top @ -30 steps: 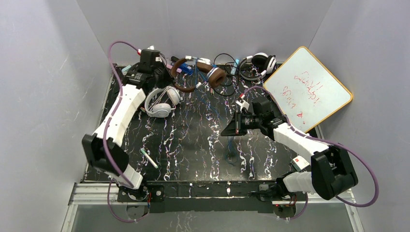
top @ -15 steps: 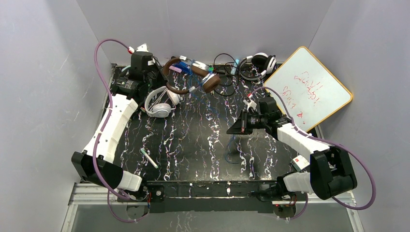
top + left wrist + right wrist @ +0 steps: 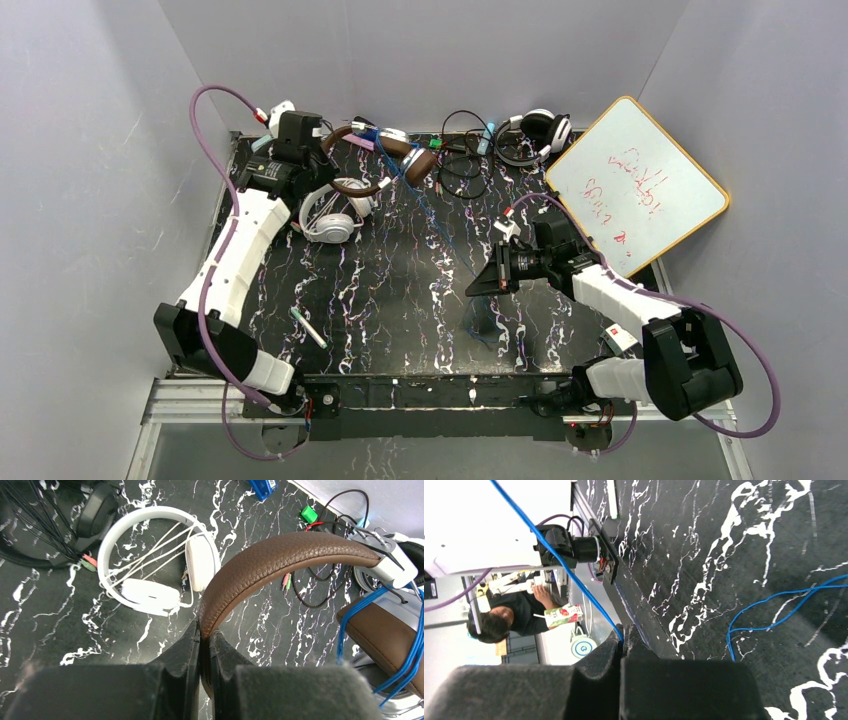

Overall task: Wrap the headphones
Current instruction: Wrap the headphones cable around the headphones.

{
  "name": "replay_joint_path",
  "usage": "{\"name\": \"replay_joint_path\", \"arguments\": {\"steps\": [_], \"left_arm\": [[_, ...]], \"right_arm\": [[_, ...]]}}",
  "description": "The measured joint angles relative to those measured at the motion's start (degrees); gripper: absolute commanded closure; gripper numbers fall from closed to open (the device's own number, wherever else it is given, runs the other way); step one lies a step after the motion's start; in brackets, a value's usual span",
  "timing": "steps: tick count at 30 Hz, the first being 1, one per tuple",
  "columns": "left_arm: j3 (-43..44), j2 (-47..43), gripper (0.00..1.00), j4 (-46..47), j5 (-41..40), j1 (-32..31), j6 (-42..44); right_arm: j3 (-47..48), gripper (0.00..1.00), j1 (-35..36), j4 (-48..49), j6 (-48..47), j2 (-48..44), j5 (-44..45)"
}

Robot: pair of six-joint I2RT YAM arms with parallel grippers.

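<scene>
Now, grey-walled table (image 3: pixel 400 290); left pincer (image 3: pixel 204 632) tight on brown headphones (image 3: pixel 280 555), right pincer (image 3: pixel 623 639) on cord (image 3: pixel 555 556)

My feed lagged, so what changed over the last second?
The left gripper, clamped on the brown headphones, carried them leftward. The right gripper, pinching their blue cord, drew back slightly toward the near edge, stretching it. Nothing was grabbed or released. The white headphones and whiteboard stayed put.

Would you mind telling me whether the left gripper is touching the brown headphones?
Touching. The left wrist view shows the left gripper shut on the brown headphones, pinching the headband's middle with no gap.
</scene>
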Motion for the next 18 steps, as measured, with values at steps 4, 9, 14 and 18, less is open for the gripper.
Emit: {"name": "replay_joint_path", "arguments": {"steps": [4, 9, 14, 18], "left_arm": [[0.0, 2.1, 1.00, 0.9, 3.4, 0.6, -1.8], [-0.3, 2.3, 1.00, 6.8, 14.5, 1.0, -1.3], [-4.2, -0.9, 1.00, 11.0, 24.8, 1.0, 3.9], [-9.7, -8.2, 1.00, 11.6, 31.4, 0.9, 11.9]], "right_arm": [[0.3, 0.99, 1.0, -0.8, -1.0, -0.9, -0.4], [0.2, 0.99, 0.9, 0.2, -1.2, 0.6, 0.4], [0.7, 0.99, -1.4, 2.7, -1.7, 5.8, 0.9], [6.0, 0.99, -3.3, 2.5, -2.9, 12.0, 0.8]]}}
